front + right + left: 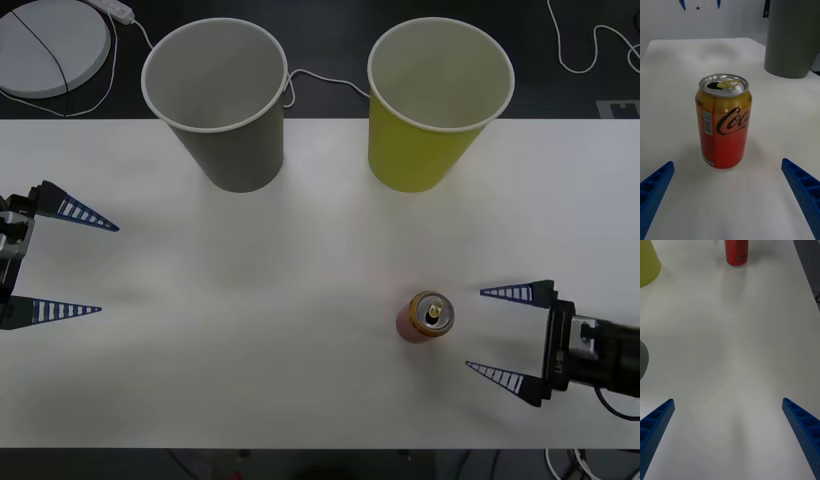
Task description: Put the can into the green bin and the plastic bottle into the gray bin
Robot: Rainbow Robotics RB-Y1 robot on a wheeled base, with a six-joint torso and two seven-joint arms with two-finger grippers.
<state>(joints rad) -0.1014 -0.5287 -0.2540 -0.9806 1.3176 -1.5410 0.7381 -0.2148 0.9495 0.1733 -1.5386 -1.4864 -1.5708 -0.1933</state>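
On the small red-orange metal drink can with the silver top [724, 125], a black cursive brand script is printed across the side; only its opening letters, "Coc", can be read before the curve of the can hides the rest. A white barcode panel is printed upright beside the script, its digits too small to be read. Small dark lettering near the upper rim is cut off and cannot be made out.

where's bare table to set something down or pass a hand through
The widest bare stretch lies between the open left gripper and the can, in front of the gray bin. A gap also runs between the gray bin and the green bin. It is tightest where the open right gripper faces the can.
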